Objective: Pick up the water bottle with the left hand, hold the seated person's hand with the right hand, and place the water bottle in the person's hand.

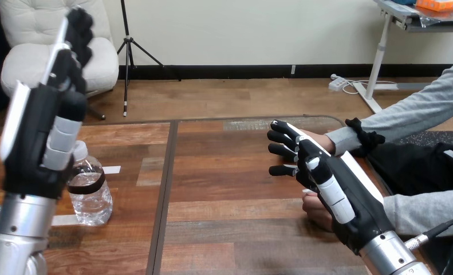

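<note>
Head view: water bottle [91, 195] not yet grasped, both hands empty.
Left hand [38, 143] is raised, fingers straight, just beside the bottle standing on the table [224, 189]. Right hand [338, 183] hovers outstretched above the table, no grip visible. Risks: a descending palm could tip the bottle, and the unheld hand could drift at handover.

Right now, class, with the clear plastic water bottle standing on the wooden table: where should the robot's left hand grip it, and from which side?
Probably round the straight body of the clear plastic water bottle, at its dark label band, coming from the view's left. The bottle stands upright, its white cap narrower, and the open left hand hovers beside it on that side.
</note>
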`<control>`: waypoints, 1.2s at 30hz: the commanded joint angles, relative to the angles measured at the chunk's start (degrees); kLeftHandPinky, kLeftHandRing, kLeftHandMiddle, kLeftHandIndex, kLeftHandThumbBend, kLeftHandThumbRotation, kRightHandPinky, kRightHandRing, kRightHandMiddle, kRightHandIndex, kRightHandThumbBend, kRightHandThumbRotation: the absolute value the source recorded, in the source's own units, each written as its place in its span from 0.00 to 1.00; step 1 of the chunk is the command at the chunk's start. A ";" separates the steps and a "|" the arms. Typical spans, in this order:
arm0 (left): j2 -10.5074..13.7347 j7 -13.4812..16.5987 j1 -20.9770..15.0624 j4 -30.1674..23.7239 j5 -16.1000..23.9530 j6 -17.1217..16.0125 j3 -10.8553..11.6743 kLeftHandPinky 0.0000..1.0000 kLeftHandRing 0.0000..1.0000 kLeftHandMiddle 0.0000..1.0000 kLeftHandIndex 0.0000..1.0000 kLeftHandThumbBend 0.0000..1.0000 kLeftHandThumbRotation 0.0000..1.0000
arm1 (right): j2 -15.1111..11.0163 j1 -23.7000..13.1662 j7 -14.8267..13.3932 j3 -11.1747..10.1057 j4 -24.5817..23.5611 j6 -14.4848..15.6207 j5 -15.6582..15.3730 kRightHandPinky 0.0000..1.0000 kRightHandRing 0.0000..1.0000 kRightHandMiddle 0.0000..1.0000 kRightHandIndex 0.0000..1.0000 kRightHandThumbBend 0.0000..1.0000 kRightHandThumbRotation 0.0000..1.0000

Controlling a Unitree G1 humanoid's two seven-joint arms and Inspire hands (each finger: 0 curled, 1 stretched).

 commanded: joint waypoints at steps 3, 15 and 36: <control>1.49 2.38 -3.99 -0.13 2.13 -3.25 1.88 1.00 1.00 1.00 1.00 1.00 1.00 | -0.33 -2.44 0.17 0.17 -3.53 -0.19 0.01 0.78 0.91 0.93 0.93 0.98 1.00; 3.48 3.93 -3.33 -0.97 2.21 -2.21 4.01 1.00 1.00 1.00 1.00 1.00 1.00 | -0.21 -2.19 0.06 0.07 -3.41 -0.33 0.36 0.78 0.91 0.93 0.94 0.97 1.00; 5.68 8.70 -1.00 -0.36 6.57 -1.13 9.34 1.00 1.00 1.00 1.00 1.00 1.00 | -0.38 -2.19 0.37 0.07 -3.37 -0.51 0.42 0.78 0.91 0.93 0.94 0.96 1.00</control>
